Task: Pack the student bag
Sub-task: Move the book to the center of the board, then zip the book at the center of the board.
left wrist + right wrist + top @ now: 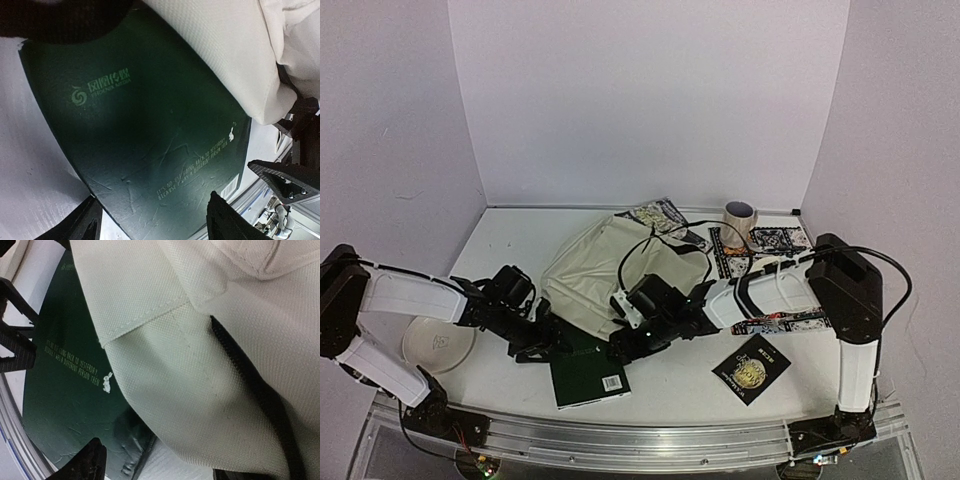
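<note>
The cream student bag (pixel 605 265) lies in the middle of the table, and its near edge covers the top of a dark green book (pixel 588 372). My left gripper (pixel 542 340) hovers at the book's left side. In the left wrist view the green book (pixel 150 130) fills the frame, with the left gripper (pixel 157 226) open, its fingers wide apart above the cover. My right gripper (pixel 630 345) is at the bag's near edge. It (pixel 160 472) stands open, with a fold of the bag (pixel 200 365) bulging between its fingers and the green book (pixel 70 390) beneath.
A white plate (pixel 438 343) sits at the near left. A black book with a gold emblem (pixel 752 367) lies at the near right. Behind it are a patterned cloth mat (pixel 775 250), a mug (pixel 739 217) and a patterned booklet (pixel 658 214).
</note>
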Controlling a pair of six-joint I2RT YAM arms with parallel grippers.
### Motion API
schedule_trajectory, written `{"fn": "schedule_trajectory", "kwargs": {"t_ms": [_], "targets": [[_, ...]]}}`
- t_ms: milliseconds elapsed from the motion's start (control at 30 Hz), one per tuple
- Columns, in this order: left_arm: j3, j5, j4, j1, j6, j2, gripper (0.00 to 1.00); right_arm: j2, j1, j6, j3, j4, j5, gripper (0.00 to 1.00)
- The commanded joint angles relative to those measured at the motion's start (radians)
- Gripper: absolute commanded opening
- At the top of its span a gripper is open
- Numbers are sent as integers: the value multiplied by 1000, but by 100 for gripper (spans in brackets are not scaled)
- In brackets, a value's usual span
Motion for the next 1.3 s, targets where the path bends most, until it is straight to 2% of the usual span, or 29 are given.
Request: {"fn": "schedule_trajectory", "kwargs": {"t_ms": [0, 300, 500, 600, 833, 1167, 1267], "targets": [[-75, 48, 22, -30, -62, 22, 71, -97, -3, 122, -89, 59, -81, 73], [-118, 93, 195, -117, -160, 86, 60, -74, -1, 288, -192, 208, -215, 75], [-150, 112, 359, -178, -260, 118, 50, -50, 0, 365, -224, 453, -361, 73], [-159, 110, 419, -203, -304, 124, 47, -56, 0, 370, -197, 520, -425, 70], [-162, 48, 425, -213, -331, 63, 42, -125, -1, 352, -169, 591, -562, 62], [-213, -54, 424, -213, -392, -67, 43, -172, 0, 339, -217, 586, -577, 47], [-228, -69, 424, -214, -408, -89, 43, -172, 0, 334, -222, 580, -577, 39]]}}
